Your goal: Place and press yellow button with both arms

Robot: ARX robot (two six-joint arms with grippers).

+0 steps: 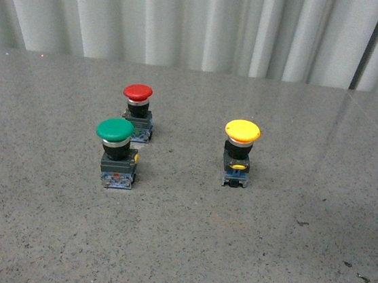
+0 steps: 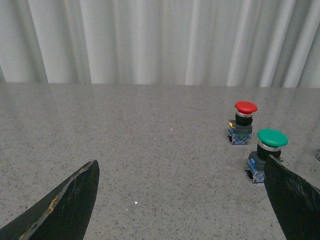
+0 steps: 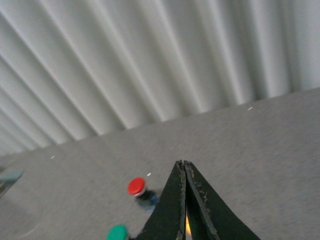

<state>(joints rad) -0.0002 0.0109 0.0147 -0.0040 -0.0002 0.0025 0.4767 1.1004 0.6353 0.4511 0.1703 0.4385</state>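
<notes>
We judge the yellow mushroom-capped plastic push-button light, rigid, top-heavy — grip its dark base; left hand released, right hand clenched, empty.

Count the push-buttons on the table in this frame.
3. The red button stands farthest back on the left, the green button just in front of it, and the yellow button apart on the right. All upright; none appears hidden.

Yellow button, green button, red button, grey speckled table.
</notes>
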